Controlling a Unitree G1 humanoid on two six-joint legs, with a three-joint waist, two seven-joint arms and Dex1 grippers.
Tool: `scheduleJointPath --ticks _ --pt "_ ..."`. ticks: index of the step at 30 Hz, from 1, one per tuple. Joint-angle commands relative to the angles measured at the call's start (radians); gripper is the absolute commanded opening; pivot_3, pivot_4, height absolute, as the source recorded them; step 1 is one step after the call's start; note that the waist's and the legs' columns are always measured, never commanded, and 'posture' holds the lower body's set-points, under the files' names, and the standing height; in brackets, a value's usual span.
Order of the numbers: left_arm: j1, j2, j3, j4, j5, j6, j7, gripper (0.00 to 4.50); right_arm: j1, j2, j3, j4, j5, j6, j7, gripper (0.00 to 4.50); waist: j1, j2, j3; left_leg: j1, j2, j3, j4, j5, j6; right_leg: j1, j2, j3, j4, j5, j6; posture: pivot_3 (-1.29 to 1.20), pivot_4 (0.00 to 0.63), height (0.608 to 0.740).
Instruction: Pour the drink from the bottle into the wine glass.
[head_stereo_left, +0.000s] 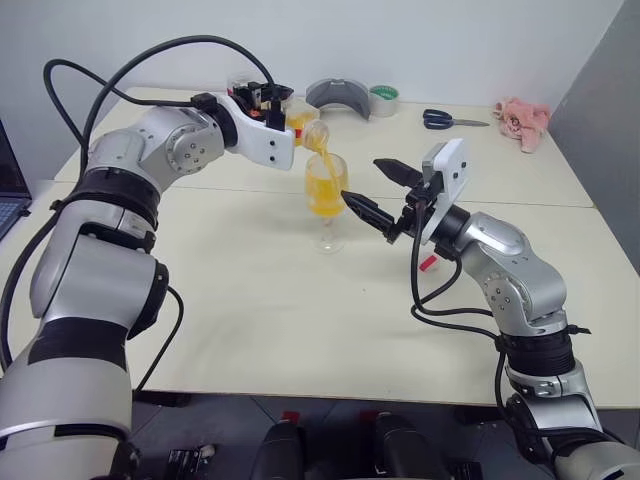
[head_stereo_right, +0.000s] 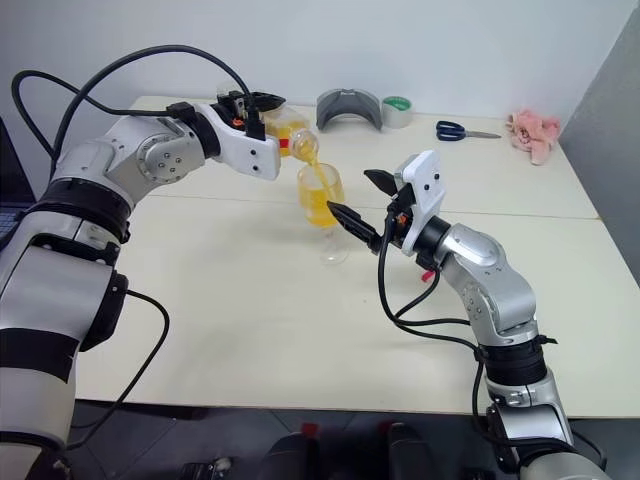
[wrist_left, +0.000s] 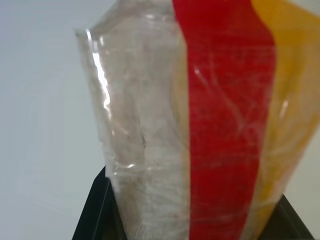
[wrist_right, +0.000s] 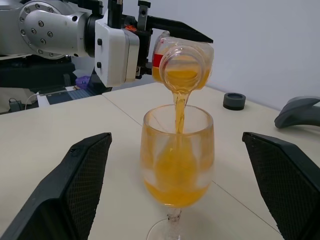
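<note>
A: Pouring is under way: the left gripper is clamped on the bottle, tipped mouth-down above the glass, and a thin stream of drink falls into the bowl.

B: How full?

A: Orange fills the lower half or more of the bowl. Some drink sits in the bottle neck.

B: The right gripper?

A: Spread wide, holding nothing, a finger on each side of the glass, apart from it.

B: Room around?

A: The glass stands mid-table, bare top on every side; scissors, tape and a pink cloth lie near the far edge.
</note>
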Motion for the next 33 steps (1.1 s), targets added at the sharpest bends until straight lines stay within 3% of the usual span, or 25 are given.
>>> scheduleJointPath --ticks 1,10,24,28,33 --pt "-0.042 0.017 0.012 -0.011 -0.013 -0.008 0.015 1.66 -0.002 -0.007 -0.013 -0.039 -0.001 -0.017 0.004 4.5 0.0 0.0 0.0 0.0 0.0 0.0 0.0 0.0 0.0 0.0 0.0 0.0 0.0 0.0 0.0 0.0 0.15 0.74" --pt "-0.03 0.0 0.041 -0.012 -0.063 -0.006 -0.016 1.66 0.001 -0.007 -0.013 -0.046 0.002 -0.012 0.003 4.5 0.0 0.0 0.0 0.0 0.0 0.0 0.0 0.0 0.0 0.0 0.0 0.0 0.0 0.0 0.0 0.0 0.15 0.74" --pt "0.01 -0.065 0.19 -0.063 -0.313 0.084 -0.202 1.66 0.004 -0.01 -0.015 -0.051 0.008 0.0 0.004 4.5 -0.002 0.0 0.0 0.0 -0.007 -0.001 0.001 0.0 0.0 0.0 -0.004 0.0 0.002 0.0 0.0 0.0 0.15 0.74" --pt "0.047 -0.102 0.294 -0.131 -0.467 0.179 -0.299 1.66 0.005 -0.014 -0.017 -0.059 0.014 0.004 0.009 4.5 -0.002 0.0 0.0 0.0 -0.008 -0.002 0.002 0.0 0.001 0.0 -0.005 -0.001 0.003 0.0 0.0 0.0 0.15 0.74" --pt "0.159 -0.133 0.472 -0.314 -0.667 0.465 -0.303 1.66 0.014 -0.029 -0.01 -0.082 0.016 -0.006 0.032 4.5 -0.007 0.0 0.0 0.0 -0.008 -0.003 0.003 0.0 0.001 0.0 -0.006 -0.001 0.005 0.0 0.0 0.0 0.15 0.74"
